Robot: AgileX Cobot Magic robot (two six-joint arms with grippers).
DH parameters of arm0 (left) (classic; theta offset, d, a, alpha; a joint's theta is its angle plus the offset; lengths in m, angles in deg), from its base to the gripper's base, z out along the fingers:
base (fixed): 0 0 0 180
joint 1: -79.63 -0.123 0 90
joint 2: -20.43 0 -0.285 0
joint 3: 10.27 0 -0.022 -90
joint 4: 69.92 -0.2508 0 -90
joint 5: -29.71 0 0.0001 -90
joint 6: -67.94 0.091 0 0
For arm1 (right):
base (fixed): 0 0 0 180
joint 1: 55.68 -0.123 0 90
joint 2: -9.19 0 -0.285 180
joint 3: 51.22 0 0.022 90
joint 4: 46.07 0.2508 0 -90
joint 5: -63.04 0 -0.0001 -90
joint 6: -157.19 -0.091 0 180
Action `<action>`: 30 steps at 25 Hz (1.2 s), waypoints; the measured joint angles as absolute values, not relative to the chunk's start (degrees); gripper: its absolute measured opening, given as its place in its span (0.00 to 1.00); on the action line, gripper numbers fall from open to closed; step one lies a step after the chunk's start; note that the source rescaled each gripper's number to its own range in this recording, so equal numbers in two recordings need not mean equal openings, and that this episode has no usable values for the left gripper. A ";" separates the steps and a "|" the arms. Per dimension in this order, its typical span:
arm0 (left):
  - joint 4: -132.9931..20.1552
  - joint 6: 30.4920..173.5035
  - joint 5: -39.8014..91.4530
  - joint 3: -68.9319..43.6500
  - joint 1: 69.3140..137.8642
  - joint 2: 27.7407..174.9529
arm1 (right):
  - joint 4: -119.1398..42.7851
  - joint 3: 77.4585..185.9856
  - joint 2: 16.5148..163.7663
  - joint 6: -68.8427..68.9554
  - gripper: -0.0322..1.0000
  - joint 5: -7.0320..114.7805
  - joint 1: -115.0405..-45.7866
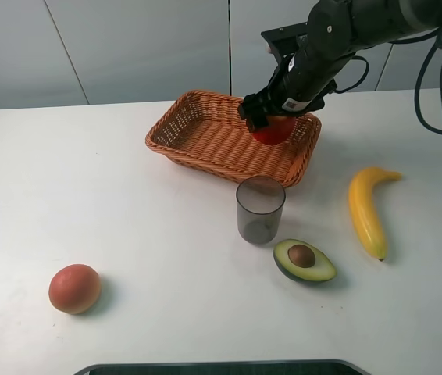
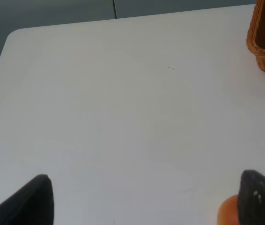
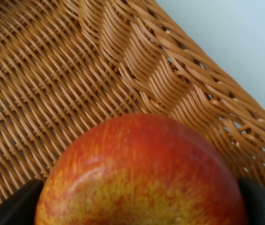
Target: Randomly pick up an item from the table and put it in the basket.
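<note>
We see the white table (image 1: 127,203) filling most of the high view, w/ rounded corners at the far side. The R arm (image 1: 338,31), black w/ cables, comes in from the far right & angles down toward the middle. The wicker basket (image 1: 205,141) sits at far centre of the table, set skew, w/ low flared walls. The banana (image 1: 365,211) lies on the right, well apart from the basket. The grey see-through cup (image 1: 260,209) stands upright just in front of the basket's near wall; we can't tell if they touch. The halved avocado (image 1: 304,261), cut face & pit up, lies near the cup on its front-right. The dull orange-pink fruit (image 1: 74,288) sits alone at front left, well apart from the rest.

The apple (image 1: 276,131), red w/ yellow streaks, is at the basket's right end, inside the rim line. In the R wrist view the weave lies right behind it. We can't tell whether it rests on the basket floor or hangs just above.

The R gripper (image 1: 268,117) is clamped on the apple, black fingers (image 3: 260,201) pressing either side. The L gripper (image 2: 142,206) hangs over bare table, fingers spread wide w/ nothing btwn them. The orange-pink fruit peeks out just beside one finger, & a basket corner shows farther off.
</note>
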State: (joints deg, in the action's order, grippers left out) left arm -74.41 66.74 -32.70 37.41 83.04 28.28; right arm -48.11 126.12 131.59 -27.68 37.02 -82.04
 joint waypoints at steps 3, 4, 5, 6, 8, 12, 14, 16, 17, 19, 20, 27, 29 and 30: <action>-74.41 66.74 -32.70 37.41 83.04 28.28 | -48.11 126.12 131.59 -27.78 0.79 36.92 -82.37; -74.41 66.74 -32.70 37.41 83.04 28.28 | -48.11 126.12 131.49 -27.78 0.89 36.82 -82.50; -74.41 66.74 -32.70 37.41 83.04 28.28 | -48.11 126.12 131.35 -27.78 0.95 36.63 -82.58; -74.41 66.74 -32.70 37.41 83.04 28.28 | -48.11 126.12 131.18 -27.78 0.98 36.30 -82.64; -74.41 66.74 -32.70 37.41 83.04 28.28 | -48.20 126.12 130.19 -27.80 0.99 35.30 -82.89; -74.41 66.63 -32.70 37.41 83.04 28.28 | -48.20 126.12 126.01 -27.89 1.00 31.32 -83.19; -74.41 66.63 -32.70 37.41 83.04 28.28 | -47.71 126.12 123.07 -27.89 1.00 28.09 -83.34; -74.41 66.63 -32.70 37.41 83.04 28.28 | -46.84 126.12 120.27 -27.89 1.00 24.61 -83.57; -74.41 66.63 -32.70 37.41 83.04 28.28 | -46.60 126.12 118.78 -28.23 1.00 22.52 -83.51; -74.41 66.63 -32.70 37.41 83.04 28.28 | -46.07 126.12 116.33 -28.76 1.00 18.80 -83.24; -74.41 66.63 -32.70 37.41 83.04 28.28 | -45.41 126.12 115.10 -29.14 1.00 16.82 -82.71; -74.41 66.63 -32.70 37.41 83.04 28.28 | -45.16 116.00 103.39 -32.43 1.00 13.20 -75.96; -74.41 66.63 -32.70 37.41 83.04 28.28 | -45.16 111.32 97.82 -33.27 1.00 13.04 -73.26; -74.41 66.63 -32.70 37.41 83.04 28.28 | -45.16 109.38 95.27 -33.56 1.00 13.04 -71.86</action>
State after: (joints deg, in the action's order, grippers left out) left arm -74.41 66.63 -32.70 37.41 83.04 28.28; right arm -45.16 109.38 95.27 -33.56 13.04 -71.86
